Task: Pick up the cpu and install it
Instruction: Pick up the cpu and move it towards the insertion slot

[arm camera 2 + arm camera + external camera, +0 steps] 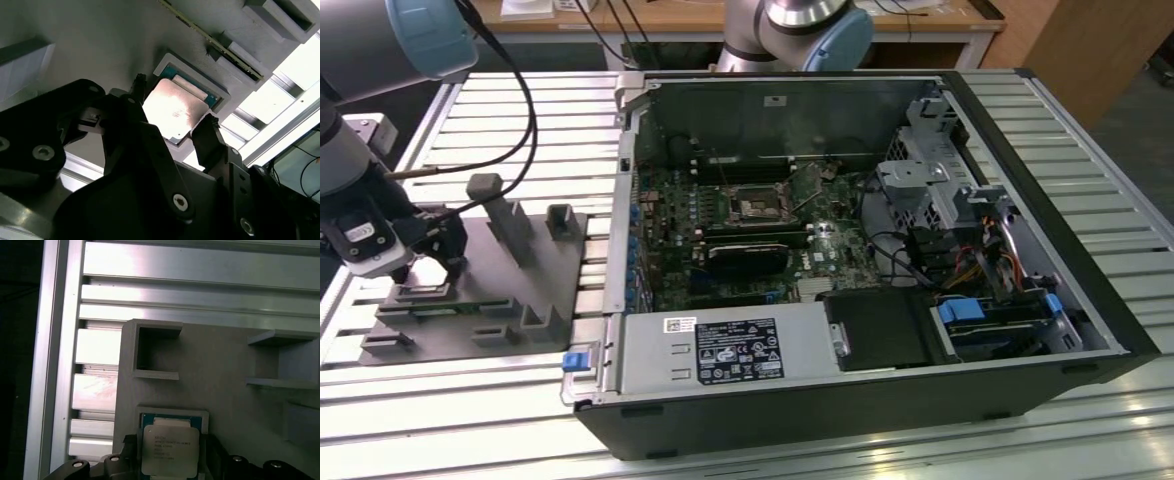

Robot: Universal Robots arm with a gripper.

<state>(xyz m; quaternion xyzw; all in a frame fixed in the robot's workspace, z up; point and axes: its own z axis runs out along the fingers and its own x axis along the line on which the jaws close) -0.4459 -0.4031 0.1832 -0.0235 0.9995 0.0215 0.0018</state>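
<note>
**Pincer [174, 102] straddles the cpu [172, 111] in its nest**

Your pincer hangs straight over the cpu, which lies flat, silver lid up, in a shallow recess of the grey fixture [220, 365] on the slatted bench [1067, 120]. The jaws look open just wider than the chip, with a fingertip [207, 129] beside each of two opposite edges, gripping nothing. The motherboard socket [758, 207] sits well apart, near the exterior view's middle.

Print on the cpu [170, 450] and power-supply label [734, 352] is illegible.

Exterior view high and wide; both wrist views close, seemingly overhead, on the cpu [170, 450].
</note>
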